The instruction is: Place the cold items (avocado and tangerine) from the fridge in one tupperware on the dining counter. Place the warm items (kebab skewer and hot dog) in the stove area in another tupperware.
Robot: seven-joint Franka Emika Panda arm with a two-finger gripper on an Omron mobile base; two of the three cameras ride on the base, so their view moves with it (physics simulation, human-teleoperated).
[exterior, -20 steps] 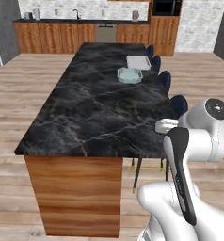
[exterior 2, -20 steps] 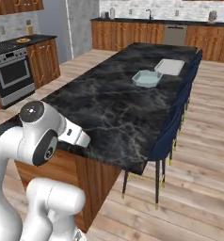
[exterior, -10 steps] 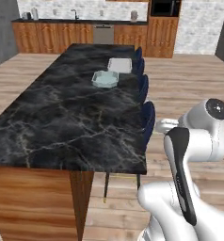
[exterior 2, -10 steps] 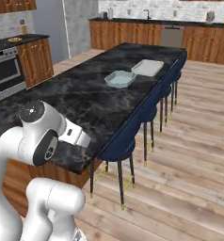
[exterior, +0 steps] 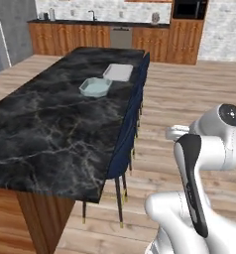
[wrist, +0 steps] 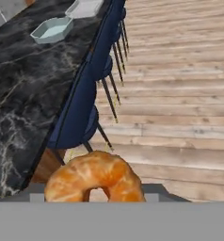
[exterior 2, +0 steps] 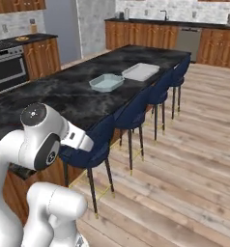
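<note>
A white robot arm (exterior: 204,163) stands beside a long kitchen island with a black marble counter (exterior: 45,124). In the hand view, an orange tangerine (wrist: 94,178) sits at the very bottom of the picture, right where the gripper's fingers would be. The fingers themselves are hidden behind the fruit, so it looks held, but whether the jaws are pressed against it cannot be told for certain.

Far along the counter sit two pale containers, close together. The nearer one is a light blue-grey tub (exterior: 95,87) with an open top. Just beyond it lies a flat white tub (exterior: 118,72).

A row of dark blue stools (exterior 2: 131,116) lines the side of the island nearest the robot, above a light wooden floor (exterior 2: 194,159). A stove (exterior 2: 8,67) stands against the wall across from the island, with wooden cabinets (exterior: 80,35) along the back wall.
</note>
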